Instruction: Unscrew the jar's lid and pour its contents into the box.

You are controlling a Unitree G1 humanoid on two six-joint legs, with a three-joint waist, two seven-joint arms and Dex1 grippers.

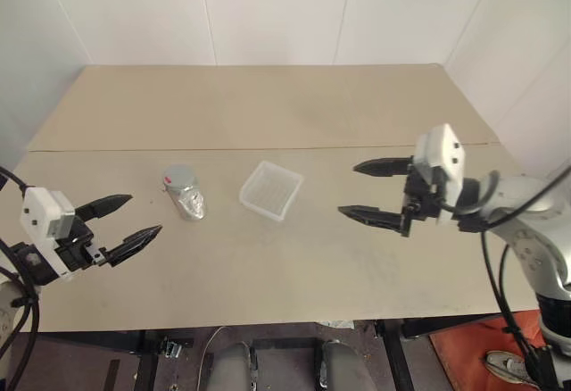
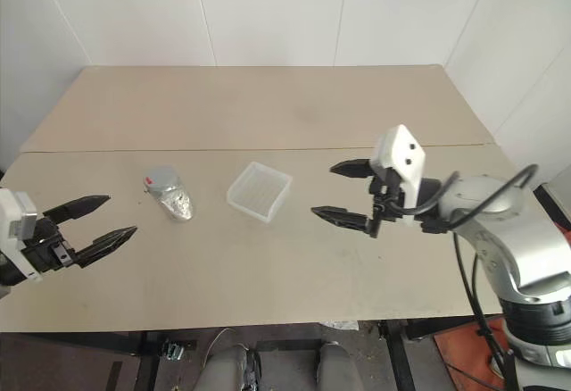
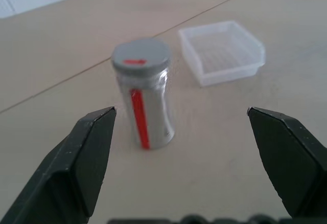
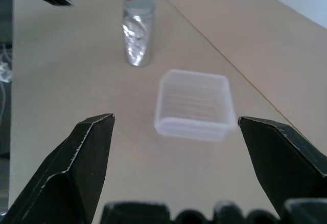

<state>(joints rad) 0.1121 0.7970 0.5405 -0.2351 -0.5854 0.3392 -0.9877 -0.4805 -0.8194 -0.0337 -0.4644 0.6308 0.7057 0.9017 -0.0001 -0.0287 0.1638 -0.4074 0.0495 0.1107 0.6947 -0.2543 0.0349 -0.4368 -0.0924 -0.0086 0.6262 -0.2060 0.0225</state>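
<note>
Two grippers are hanging over the table (image 1: 268, 105) with nothing in them: the left gripper (image 1: 127, 221) is spread wide and pointing at the jar (image 1: 185, 195), and the right gripper (image 1: 373, 191) is just as wide, aiming across toward the box (image 1: 271, 189). That jar is standing upright with its grey lid (image 3: 141, 56) on, a red mark showing on the cap and down the side; the white tray is sitting empty just beside it, the two apart, not touching.

What could go wrong? The jar is tall and narrow, so a finger clipping it off-centre is likely tipping it or knocking it into the light tray, which looks ready to skid. A loose hold on the body is risking the whole jar spinning once the cap gets twisted.

Room is generous: both arms are standing well apart from the objects, bare tabletop is stretching behind them, and the near edge is lying well clear of both.
</note>
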